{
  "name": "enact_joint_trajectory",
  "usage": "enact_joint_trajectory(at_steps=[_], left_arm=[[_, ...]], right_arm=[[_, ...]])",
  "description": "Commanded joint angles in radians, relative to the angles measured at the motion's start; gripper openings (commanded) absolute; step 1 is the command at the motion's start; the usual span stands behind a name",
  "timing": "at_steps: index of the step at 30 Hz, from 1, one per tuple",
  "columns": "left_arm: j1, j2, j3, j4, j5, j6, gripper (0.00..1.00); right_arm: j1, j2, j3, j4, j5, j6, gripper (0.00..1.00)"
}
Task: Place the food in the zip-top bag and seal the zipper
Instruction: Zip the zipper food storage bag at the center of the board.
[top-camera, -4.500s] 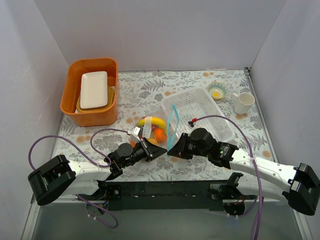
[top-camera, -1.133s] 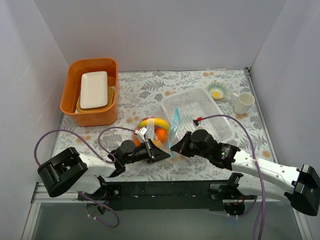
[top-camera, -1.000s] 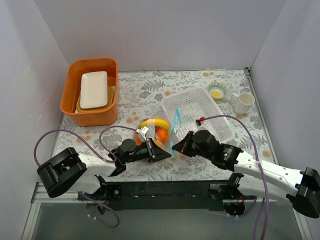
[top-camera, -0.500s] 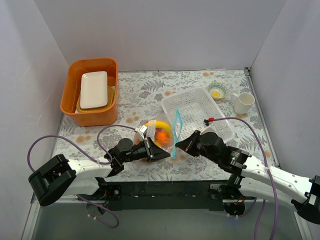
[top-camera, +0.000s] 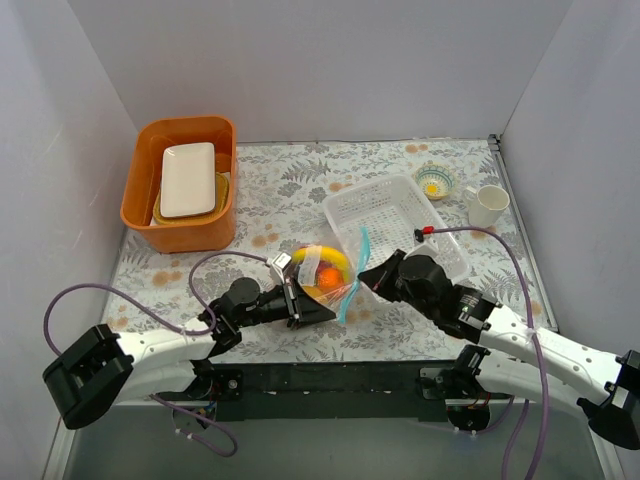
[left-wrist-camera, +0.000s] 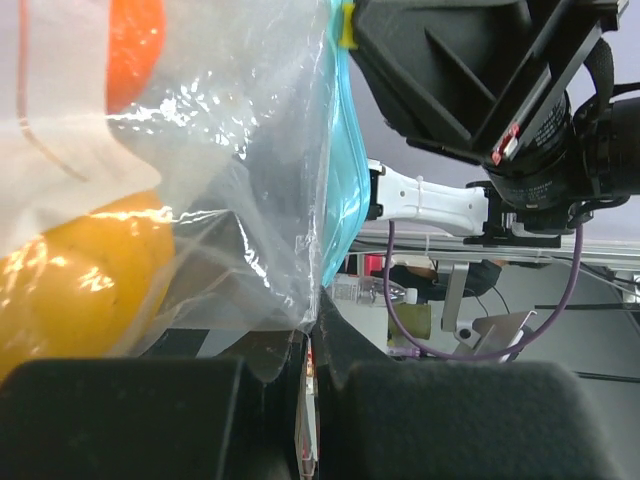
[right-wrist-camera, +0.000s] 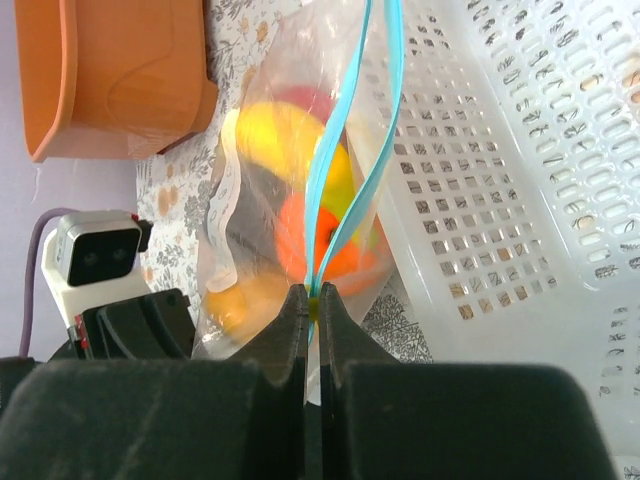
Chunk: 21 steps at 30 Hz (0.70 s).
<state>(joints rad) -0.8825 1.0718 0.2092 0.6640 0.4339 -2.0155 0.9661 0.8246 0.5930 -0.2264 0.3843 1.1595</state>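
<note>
An orange bin (top-camera: 178, 236) is sitting far left, holding a white plate (top-camera: 188, 178). The left arm is lying low across the table, and the left gripper (left-wrist-camera: 310, 322) is pinching a lower corner of the zip-top bag (top-camera: 322, 268), fingers squeezed tight on the plastic. The bag is standing at mid-table with the food (right-wrist-camera: 300, 240) inside: orange and yellow pieces. The right arm is reaching in low, and the right gripper (right-wrist-camera: 313, 298) is clamping the zipper (top-camera: 350, 292) around its middle. The strips are gaping apart above. A white basket (top-camera: 395, 205) is lying just behind.
</note>
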Motion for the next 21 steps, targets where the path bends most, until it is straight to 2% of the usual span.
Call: enact_joint_trajectory(at_steps=[1,6,13,18,21], left_arm=[[0.013,-0.114,-0.045,-0.138,0.085,-0.163,0.0],[0.017,-0.216,-0.074,-0.231,0.063,-0.169,0.0],[0.023,-0.299,-0.111,-0.267,0.043,-0.201,0.0],[0.025,-0.299,-0.117,-0.238,0.074,-0.198,0.0],[0.024,-0.267,-0.131,-0.172,0.149,-0.183,0.0]], right_arm=[[-0.098,0.013,0.059,0.032,0.15,-0.081,0.01],[-0.19,0.053,0.068,0.09,0.041,-0.15,0.01],[-0.277,0.123,0.116,0.139,-0.061,-0.231,0.01],[-0.308,0.165,0.145,0.156,-0.1,-0.253,0.01],[-0.343,0.18,0.156,0.177,-0.137,-0.27,0.01]])
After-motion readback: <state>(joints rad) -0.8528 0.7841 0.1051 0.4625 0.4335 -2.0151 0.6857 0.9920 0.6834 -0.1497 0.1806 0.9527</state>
